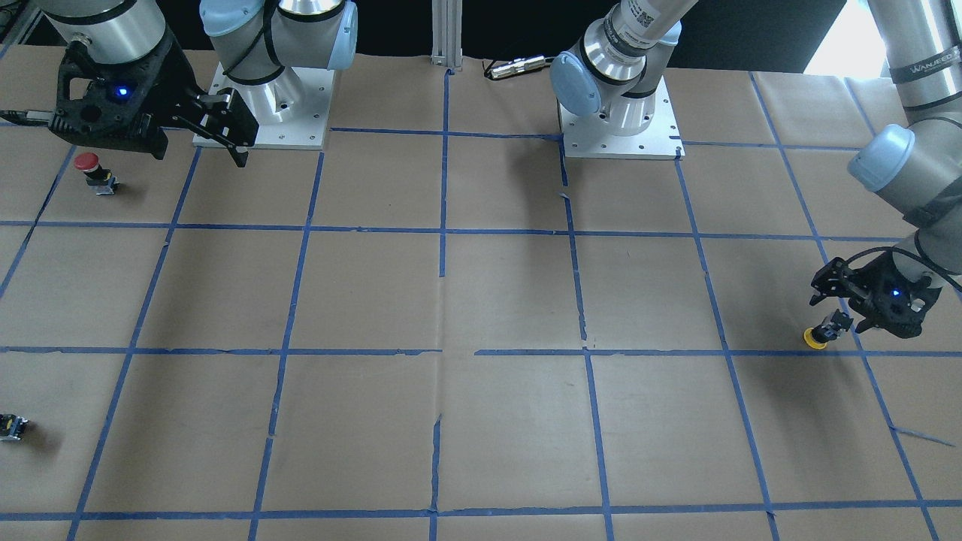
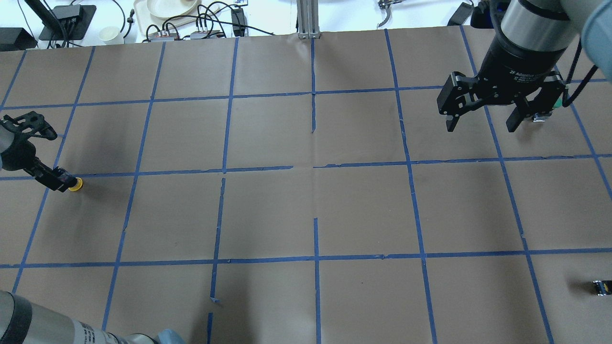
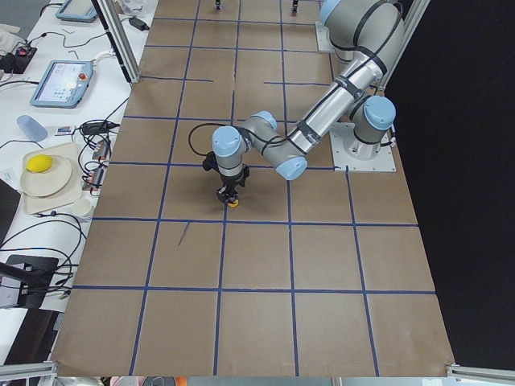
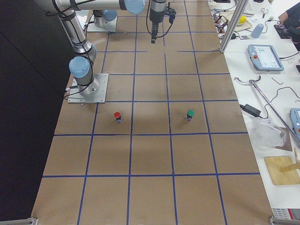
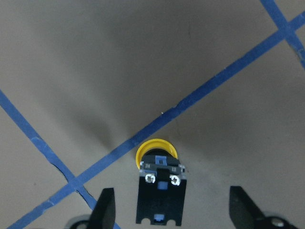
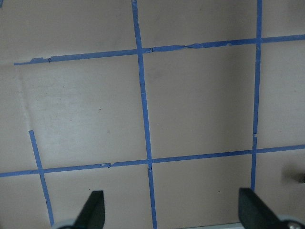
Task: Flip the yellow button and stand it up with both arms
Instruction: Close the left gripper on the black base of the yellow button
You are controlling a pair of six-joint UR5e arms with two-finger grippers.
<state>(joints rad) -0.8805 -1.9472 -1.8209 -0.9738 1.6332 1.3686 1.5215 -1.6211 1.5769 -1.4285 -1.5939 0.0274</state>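
Yellow-capped black-grey push button [image 5: 159, 186] between wide-spread fingers [image 5: 106, 210] of black left claw [image 5: 172, 191].
Black right claw [image 2: 481, 128] gapes wide, upper right.

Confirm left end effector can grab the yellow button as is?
Probably yes: the left end effector is open and straddles the yellow button, with a gap on either side of its body and nothing in between.

Matt brown paper table cover [image 1: 511, 300], blue tape lines [image 1: 376, 230], smooth plastic yellow button [image 5: 159, 183], silver metal left arm [image 3: 330, 108]
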